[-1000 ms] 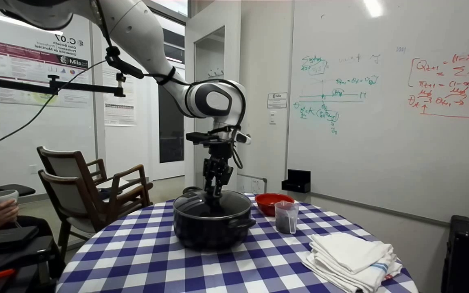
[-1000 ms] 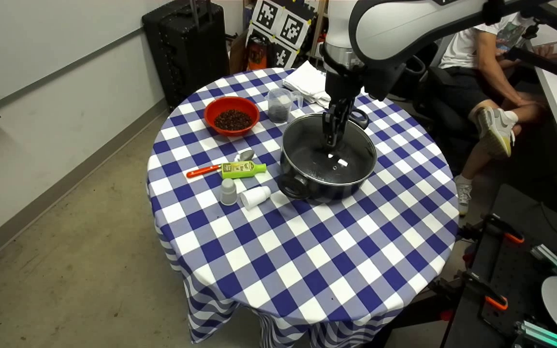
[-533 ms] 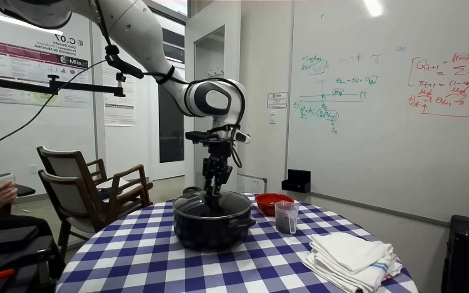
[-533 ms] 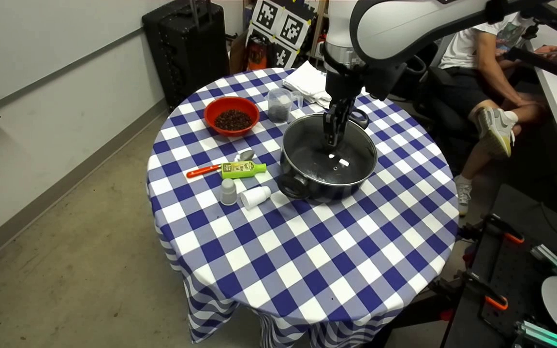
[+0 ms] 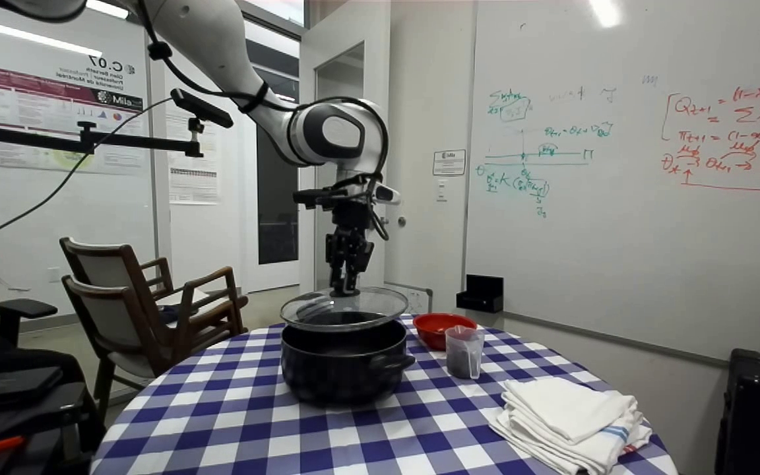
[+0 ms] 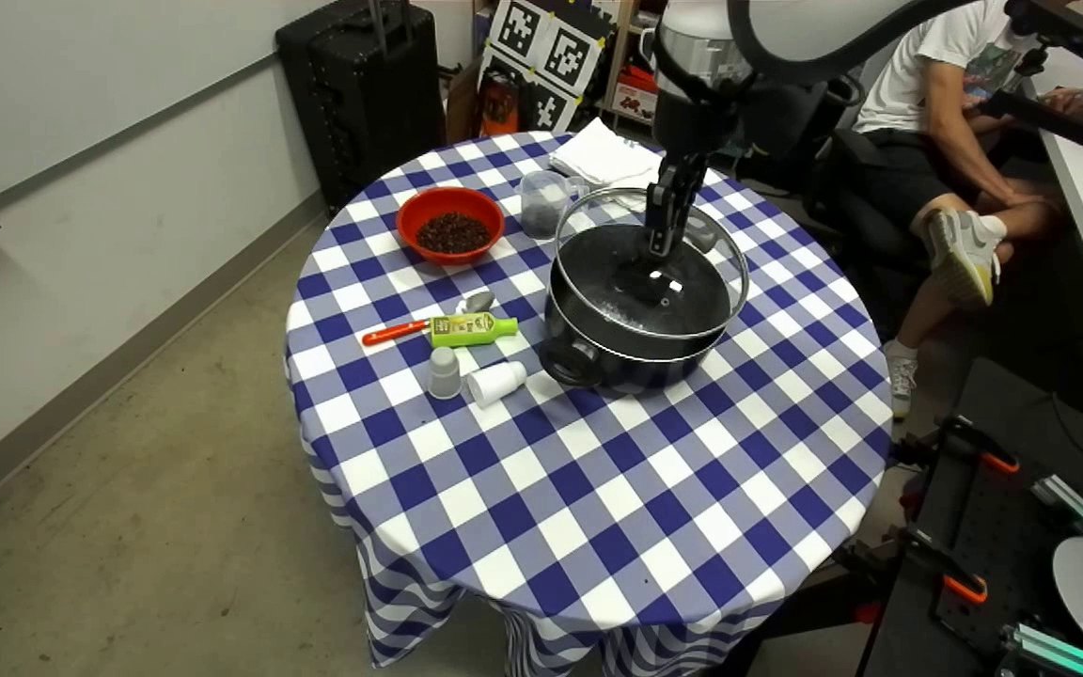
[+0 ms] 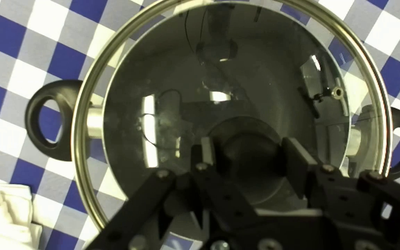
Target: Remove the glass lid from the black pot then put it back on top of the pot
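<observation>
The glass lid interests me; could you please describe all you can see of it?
The glass lid is round, domed and see-through, with reflections, a shiny metal-looking rim, a small ringed vent near it and a dark knob. It hangs roughly level above the black pot, not touching it; the jaws, closed on the knob, seem its only contact.

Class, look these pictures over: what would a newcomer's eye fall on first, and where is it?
Probably the glass lid, gripped at its knob by the end effector and held clear above the black pot. Next, perhaps, the blue-and-white checked tablecloth under the pot, spread wide in an exterior view. There too, the red bowl of small dark pieces catches the eye, farther up the picture than the lime-green bottle.
</observation>
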Available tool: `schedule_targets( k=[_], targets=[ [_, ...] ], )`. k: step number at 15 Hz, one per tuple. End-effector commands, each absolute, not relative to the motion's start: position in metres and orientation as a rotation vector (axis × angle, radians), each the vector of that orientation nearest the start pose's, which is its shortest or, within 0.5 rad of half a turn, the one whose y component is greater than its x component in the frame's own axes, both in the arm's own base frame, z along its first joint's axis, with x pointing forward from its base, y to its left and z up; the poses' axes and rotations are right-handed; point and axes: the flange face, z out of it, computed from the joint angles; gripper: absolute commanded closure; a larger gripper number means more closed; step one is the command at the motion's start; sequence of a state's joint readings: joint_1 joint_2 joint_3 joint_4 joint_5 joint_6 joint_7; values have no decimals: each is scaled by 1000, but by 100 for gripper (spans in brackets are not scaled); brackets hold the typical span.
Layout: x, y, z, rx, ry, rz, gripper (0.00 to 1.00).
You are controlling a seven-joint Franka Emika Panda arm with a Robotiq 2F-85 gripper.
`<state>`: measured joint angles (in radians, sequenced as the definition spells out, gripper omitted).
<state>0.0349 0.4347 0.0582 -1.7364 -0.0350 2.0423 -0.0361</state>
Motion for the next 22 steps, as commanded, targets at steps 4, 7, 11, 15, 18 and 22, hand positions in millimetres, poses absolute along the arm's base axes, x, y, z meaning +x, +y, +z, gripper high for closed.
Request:
schedule_targets(
  k=[4,7,11,15,18,22],
  targets=[
    [561,17,402,-3197,-71,99,75],
    [520,-18,405,-3170,60,153,75],
    [473,-58,376,-3111,199,248,75],
    [443,-77,336,-3068,278,305,75],
    [430,-87,303,-3011,382,330,75],
    [425,-103,274,-2954,557,352,75]
  ],
)
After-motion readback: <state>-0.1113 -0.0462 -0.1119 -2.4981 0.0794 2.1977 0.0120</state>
